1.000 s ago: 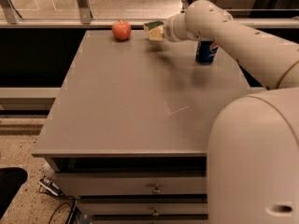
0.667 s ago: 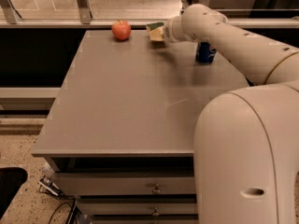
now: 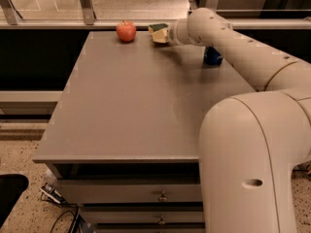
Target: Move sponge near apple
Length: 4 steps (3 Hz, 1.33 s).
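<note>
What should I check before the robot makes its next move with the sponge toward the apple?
1. Hand at the sponge, by the table's far edge: ok.
2. Sponge resting on the table or lifted: cannot tell.
3. Sponge and apple apart, not touching: ok.
4. Table surface between sponge and apple bare: ok.
5. Gap between the arm and the blue can, which is partly hidden behind it: cannot tell.

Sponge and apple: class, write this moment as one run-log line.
tool: far edge of table, opening at sponge | apple: left of sponge in view, apart | status: sponge being released
</note>
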### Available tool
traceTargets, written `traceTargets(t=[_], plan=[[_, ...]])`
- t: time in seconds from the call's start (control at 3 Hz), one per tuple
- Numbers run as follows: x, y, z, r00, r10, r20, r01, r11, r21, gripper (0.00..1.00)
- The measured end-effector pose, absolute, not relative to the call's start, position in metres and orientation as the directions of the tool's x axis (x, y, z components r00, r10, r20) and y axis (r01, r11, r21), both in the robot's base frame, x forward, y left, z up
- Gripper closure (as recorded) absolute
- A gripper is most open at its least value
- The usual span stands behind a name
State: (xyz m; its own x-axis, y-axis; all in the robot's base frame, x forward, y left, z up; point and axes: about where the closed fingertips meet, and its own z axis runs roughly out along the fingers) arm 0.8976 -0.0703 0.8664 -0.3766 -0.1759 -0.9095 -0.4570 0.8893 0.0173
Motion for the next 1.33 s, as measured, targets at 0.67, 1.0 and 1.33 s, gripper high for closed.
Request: traceTargets(t=[0.67, 1.0, 1.33], plan=[[0.8997, -0.0632, 0.8654, -0.374, -0.175, -0.911, -0.466, 0.884, 0.021, 0.28], [0.9000, -0.0609, 0.8633, -0.376, -0.176, -0.910, -0.469, 0.883, 0.023, 0.05], [0.9002, -0.0593, 0.8618, -0.377, -0.177, -0.909, -0.470, 0.882, 0.023, 0.00]])
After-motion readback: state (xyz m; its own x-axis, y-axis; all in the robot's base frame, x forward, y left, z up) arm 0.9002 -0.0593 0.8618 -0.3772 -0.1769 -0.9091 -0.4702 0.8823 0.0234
